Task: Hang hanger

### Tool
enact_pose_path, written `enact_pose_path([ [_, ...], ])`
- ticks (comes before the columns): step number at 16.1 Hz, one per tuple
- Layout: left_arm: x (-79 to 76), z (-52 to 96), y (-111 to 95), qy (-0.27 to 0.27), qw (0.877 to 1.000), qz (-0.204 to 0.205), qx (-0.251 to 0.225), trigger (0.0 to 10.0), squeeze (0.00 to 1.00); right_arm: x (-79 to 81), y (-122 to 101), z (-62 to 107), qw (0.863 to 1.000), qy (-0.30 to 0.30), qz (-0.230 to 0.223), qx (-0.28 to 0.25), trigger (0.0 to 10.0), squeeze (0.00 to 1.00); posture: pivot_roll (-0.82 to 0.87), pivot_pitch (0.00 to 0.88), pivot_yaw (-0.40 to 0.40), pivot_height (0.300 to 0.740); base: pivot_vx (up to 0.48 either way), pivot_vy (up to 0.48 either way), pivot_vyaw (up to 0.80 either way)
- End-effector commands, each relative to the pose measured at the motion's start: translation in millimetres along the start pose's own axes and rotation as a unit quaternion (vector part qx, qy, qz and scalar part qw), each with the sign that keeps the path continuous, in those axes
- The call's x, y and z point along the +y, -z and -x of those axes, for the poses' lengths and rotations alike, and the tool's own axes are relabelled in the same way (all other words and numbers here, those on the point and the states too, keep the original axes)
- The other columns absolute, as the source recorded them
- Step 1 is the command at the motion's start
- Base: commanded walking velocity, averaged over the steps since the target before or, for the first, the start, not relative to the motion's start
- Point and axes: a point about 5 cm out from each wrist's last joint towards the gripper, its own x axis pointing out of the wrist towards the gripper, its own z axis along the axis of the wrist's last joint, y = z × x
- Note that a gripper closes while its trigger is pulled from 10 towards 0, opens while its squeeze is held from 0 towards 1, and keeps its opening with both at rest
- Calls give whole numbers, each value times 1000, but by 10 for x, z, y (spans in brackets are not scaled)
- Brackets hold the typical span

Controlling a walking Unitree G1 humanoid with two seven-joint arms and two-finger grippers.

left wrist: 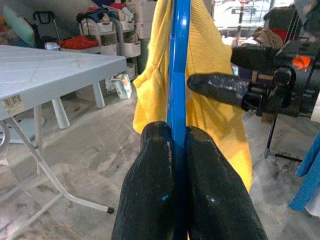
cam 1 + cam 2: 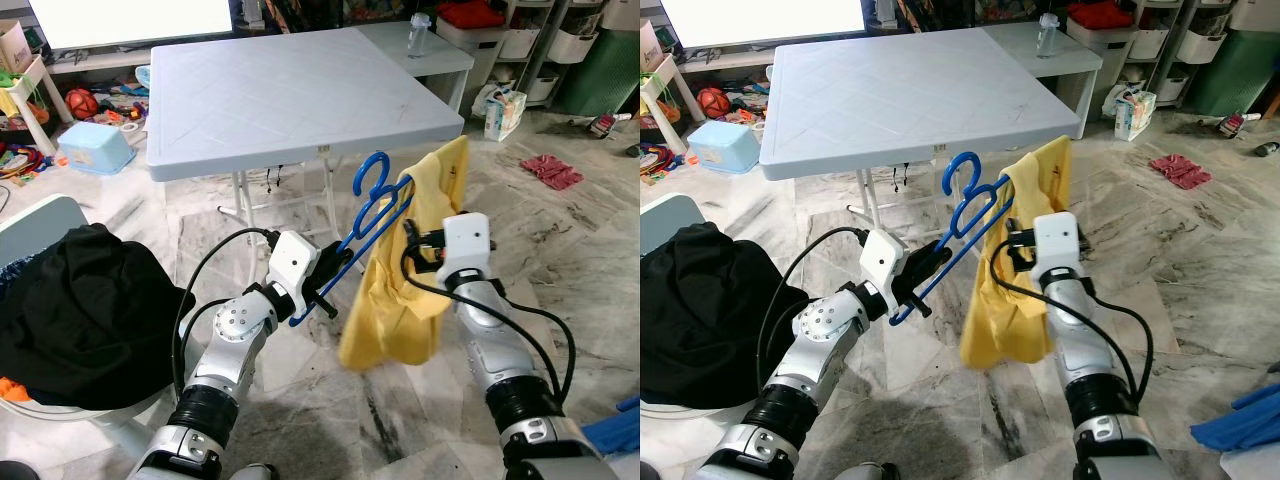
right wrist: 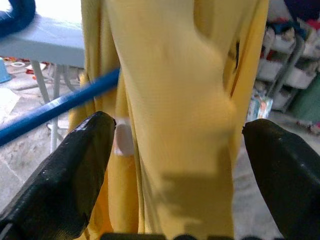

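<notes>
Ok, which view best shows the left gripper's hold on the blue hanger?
Left wrist view: the left gripper is shut on the blue hanger, both fingers pressed against the bar. The eye views show the hold small and side-on. Right wrist view catches just a stretch of the bar beside the yellow shirt.

A pale grey folding desk [image 2: 290,100] stands on a marble-patterned floor [image 2: 560,250], a clear plastic bottle [image 2: 419,35] upright near its far right corner. On the floor lie a red cloth [image 2: 551,171] to the right, a printed bag [image 2: 505,112] just beside the desk's right end, and a light blue tub [image 2: 96,147] among scattered toys at left.
</notes>
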Motion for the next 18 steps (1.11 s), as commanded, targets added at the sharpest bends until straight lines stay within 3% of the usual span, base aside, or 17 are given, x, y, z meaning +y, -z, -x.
enact_pose_path([
  [1, 1, -29, -127, 7, 1000, -10, -29, 0, 0, 33, 17, -17, 1000, -12, -19, 6, 10000, 0, -5, 0, -2, 740, 0, 0, 0],
  [2, -8, -38, -136, 9, 999, -9, -31, 0, 0, 55, 32, -17, 999, -20, -24, 6, 980, 0, -6, 0, -3, 740, 0, 0, 0],
  [3, -18, -47, -148, 13, 999, -9, -33, 0, 0, 84, 64, -14, 999, -29, -33, 12, 0, 0, -6, 0, -3, 740, 0, 0, 0],
  [6, -26, -56, -208, 19, 999, -15, -41, 0, 0, 48, 127, -5, 998, -30, -46, 25, 0, 0, -3, 0, -7, 740, 0, 0, 0],
  [13, -65, -25, -222, 20, 999, -13, -44, 0, 0, -327, 68, -72, 997, 45, -51, 24, 0, 0, 1, 0, -23, 740, 0, 0, 0],
  [18, -82, -12, -200, 19, 999, -7, -40, 0, 0, -349, -32, -126, 994, 58, -88, 8, 0, 0, -6, 0, -27, 740, 0, 0, 0],
])
